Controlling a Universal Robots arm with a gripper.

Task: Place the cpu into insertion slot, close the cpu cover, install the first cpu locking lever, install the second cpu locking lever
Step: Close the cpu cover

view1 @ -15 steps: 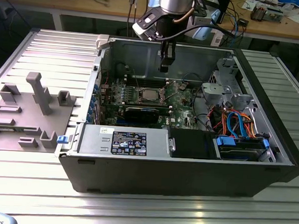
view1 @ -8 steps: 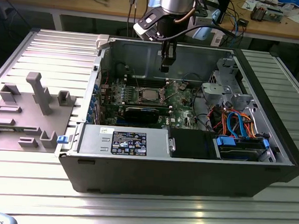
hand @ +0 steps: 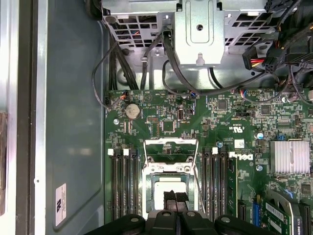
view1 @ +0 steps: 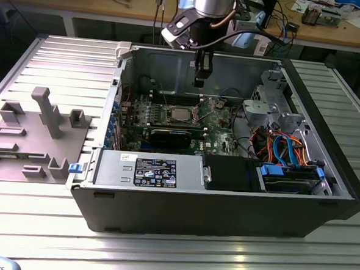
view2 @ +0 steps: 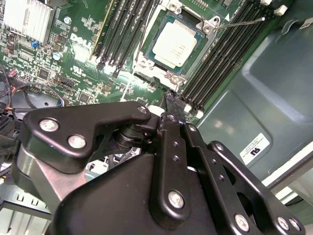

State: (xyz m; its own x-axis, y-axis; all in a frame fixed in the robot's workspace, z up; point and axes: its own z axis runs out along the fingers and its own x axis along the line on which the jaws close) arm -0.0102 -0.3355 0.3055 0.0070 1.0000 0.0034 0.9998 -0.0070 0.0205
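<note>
One cpu seated, second wrist view, hand overhead, exterior view

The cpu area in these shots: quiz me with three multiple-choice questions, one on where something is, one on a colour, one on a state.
1. Where is the cpu?
A) in the claw
B) in the insertion slot
C) in a person's hand

2. What colour is the circuit board?
A) blue
B) green
C) red

3. How do the claw's fingers stand?
A) spread wide
B) clamped on the cpu
C) closed together, holding nothing

Answers:
1 B, the second wrist view shows its silver top framed by the slot's metal rim.
2 B, both wrist views show it green.
3 C, the first wrist view shows the two tips side by side, with the cpu lying in the slot beyond them.
</note>
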